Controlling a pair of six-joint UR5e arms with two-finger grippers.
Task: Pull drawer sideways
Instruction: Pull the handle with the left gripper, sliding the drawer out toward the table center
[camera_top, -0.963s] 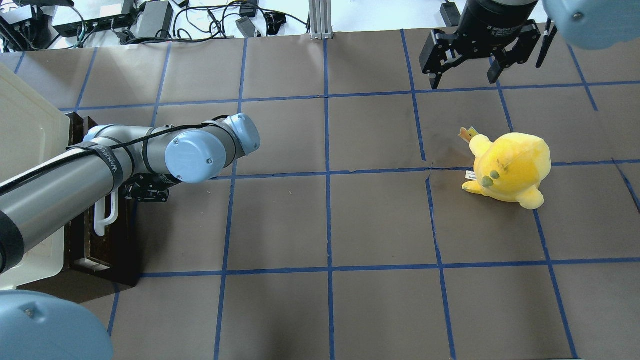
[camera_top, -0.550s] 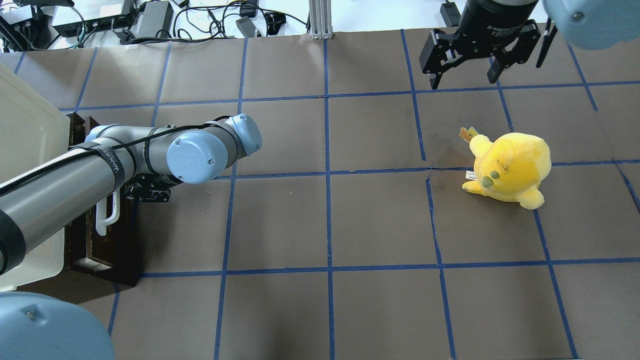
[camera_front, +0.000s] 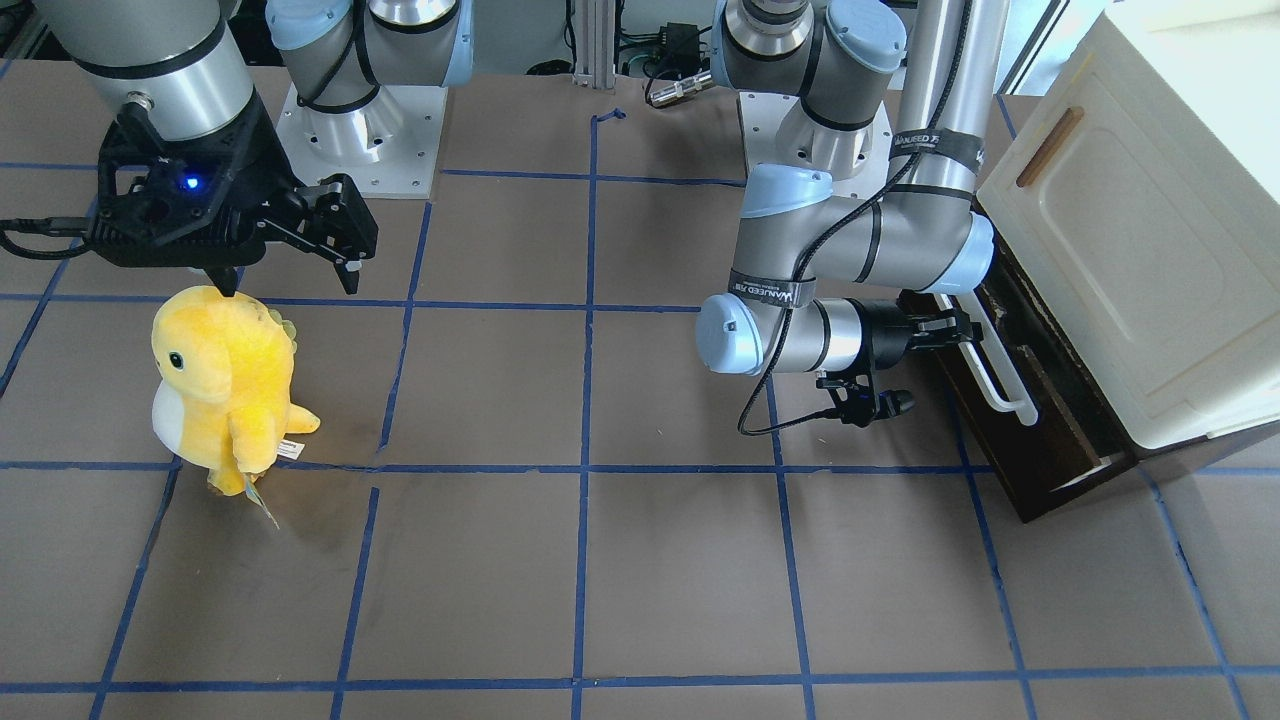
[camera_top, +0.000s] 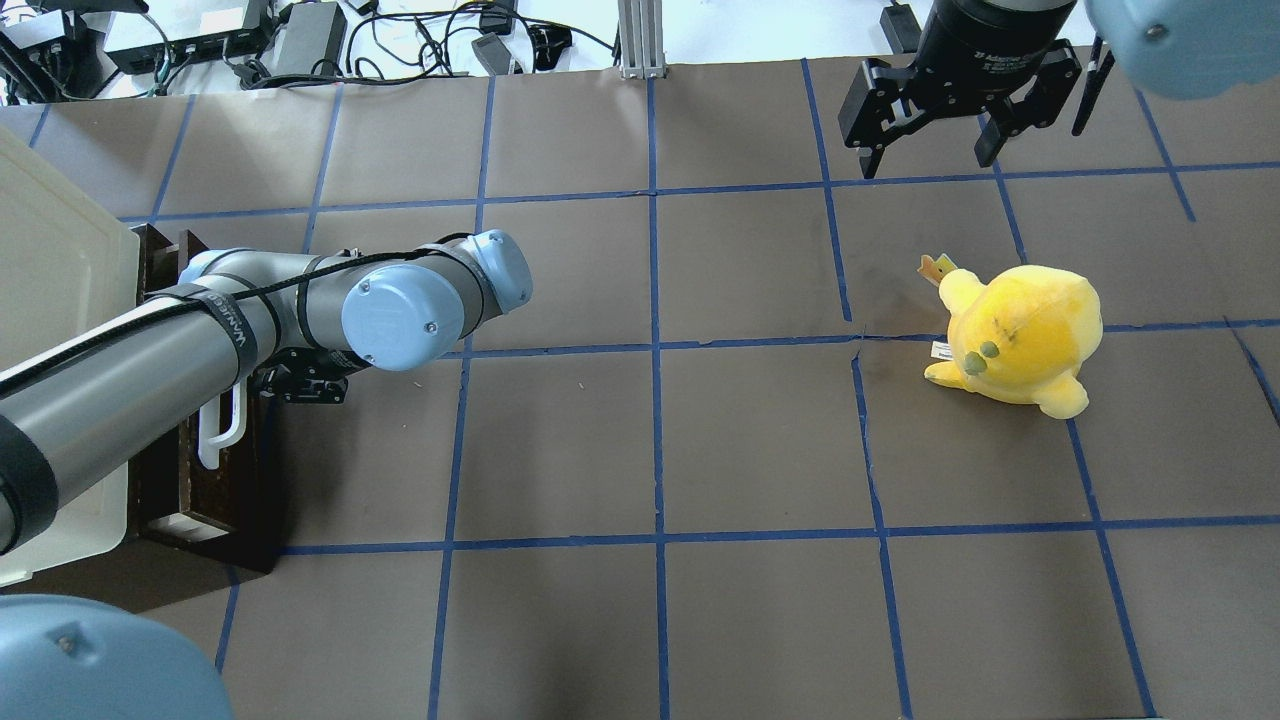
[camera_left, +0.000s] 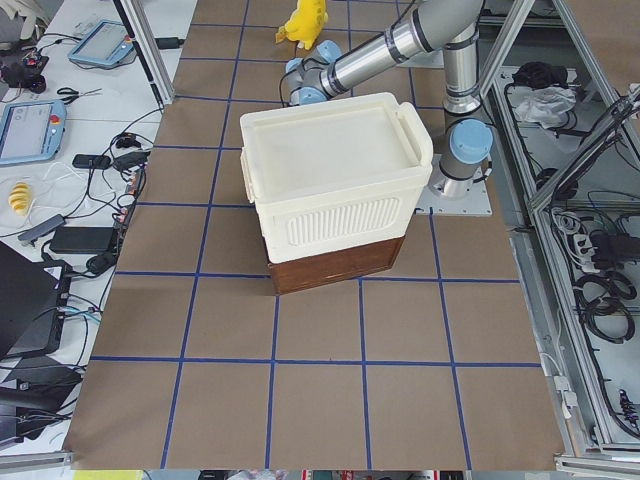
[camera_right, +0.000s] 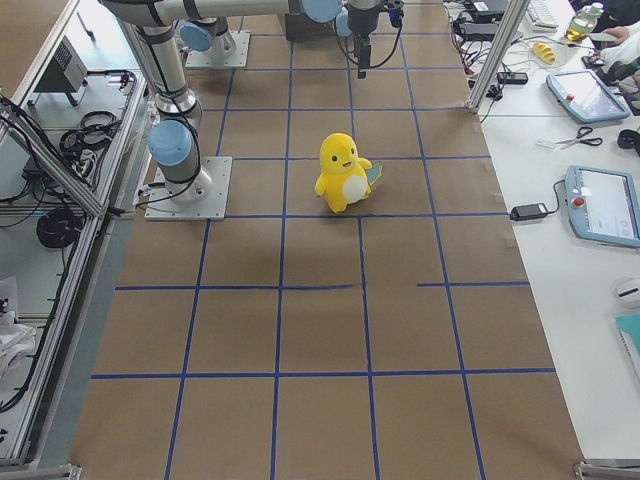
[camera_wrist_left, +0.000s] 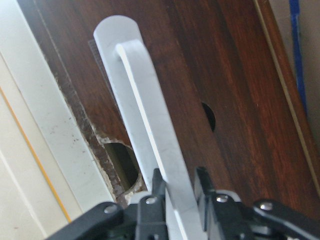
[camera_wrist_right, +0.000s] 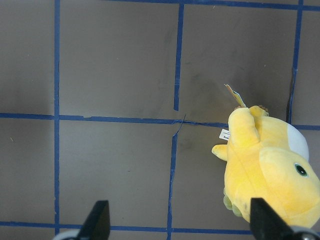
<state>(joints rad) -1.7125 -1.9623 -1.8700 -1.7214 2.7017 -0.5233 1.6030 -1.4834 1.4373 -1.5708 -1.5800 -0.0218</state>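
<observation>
Left end effector (camera_wrist_left: 177, 187) clamped on long white bar handle (camera_wrist_left: 142, 110) of dark brown wooden drawer (camera_front: 1000, 455), its interior mostly hidden under cream cabinet (camera_front: 1120, 230), right end effector (camera_top: 928, 160) spread apart.

Yellow plush toy (camera_top: 1015, 335) upright on brown table (camera_top: 560, 440), paper tag attached. Blue tape grid (camera_top: 655, 345) across surface. Cream cabinet (camera_front: 1130, 250) at table's end; small brown handle (camera_front: 1048, 147) on door.

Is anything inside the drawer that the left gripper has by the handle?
Only a thin pale strip of the drawer interior shows at one end, with nothing visible in it. The cream cabinet overhead covers the rest.
</observation>
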